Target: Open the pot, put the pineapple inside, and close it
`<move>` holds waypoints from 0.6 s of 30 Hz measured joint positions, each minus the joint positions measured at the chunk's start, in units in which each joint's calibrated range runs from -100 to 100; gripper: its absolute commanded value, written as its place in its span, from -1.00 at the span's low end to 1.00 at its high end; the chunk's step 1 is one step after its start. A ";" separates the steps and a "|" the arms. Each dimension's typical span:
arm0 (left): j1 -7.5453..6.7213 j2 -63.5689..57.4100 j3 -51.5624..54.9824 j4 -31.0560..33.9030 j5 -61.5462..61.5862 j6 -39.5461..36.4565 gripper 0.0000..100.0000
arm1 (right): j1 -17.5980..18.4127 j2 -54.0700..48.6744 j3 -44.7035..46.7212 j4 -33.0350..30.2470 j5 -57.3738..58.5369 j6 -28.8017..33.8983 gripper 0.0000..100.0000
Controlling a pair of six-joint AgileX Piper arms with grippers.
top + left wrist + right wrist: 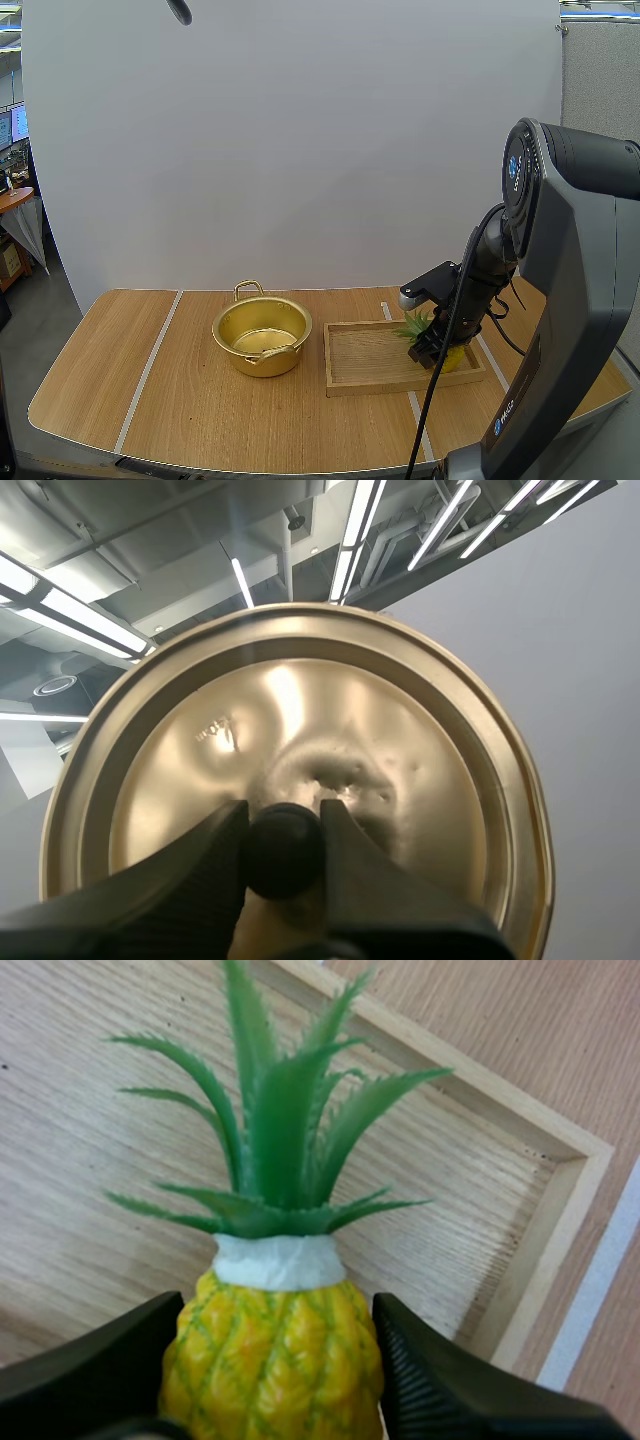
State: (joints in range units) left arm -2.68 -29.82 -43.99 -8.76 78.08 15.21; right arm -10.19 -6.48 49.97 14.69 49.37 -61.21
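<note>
The gold pot (262, 335) stands without its lid at the middle of the table, nothing inside it. My left gripper (285, 825) is shut on the black knob (283, 858) of the gold lid (300, 720), which is held up in the air. The yellow pineapple (270, 1360) with green leaves (280, 1140) is in the wooden tray (560, 1210). My right gripper (278, 1330) has a finger pressed against each side of its body. In the high view the right gripper (430, 350) is down at the pineapple (452, 358) in the right end of the tray (375, 385).
The tray lies just right of the pot, with a small gap between them. White tape lines (150, 365) run across the wooden table. Bare tabletop extends left of the pot and in front of it.
</note>
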 measured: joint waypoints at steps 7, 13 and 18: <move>0.00 0.00 0.00 0.00 0.00 0.00 -1.00 | 0.00 -5.23 0.00 0.71 0.36 0.00 -1.00; 0.00 0.00 0.00 0.00 0.00 0.00 -1.00 | 0.72 -16.69 0.00 3.51 0.91 -0.08 -1.00; 0.00 0.00 0.00 0.00 0.00 0.00 -1.00 | 4.09 -24.50 0.00 4.68 3.33 -0.08 -1.00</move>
State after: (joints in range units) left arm -2.68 -29.82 -43.99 -8.76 78.08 15.21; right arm -6.10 -30.99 49.97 19.38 52.70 -61.29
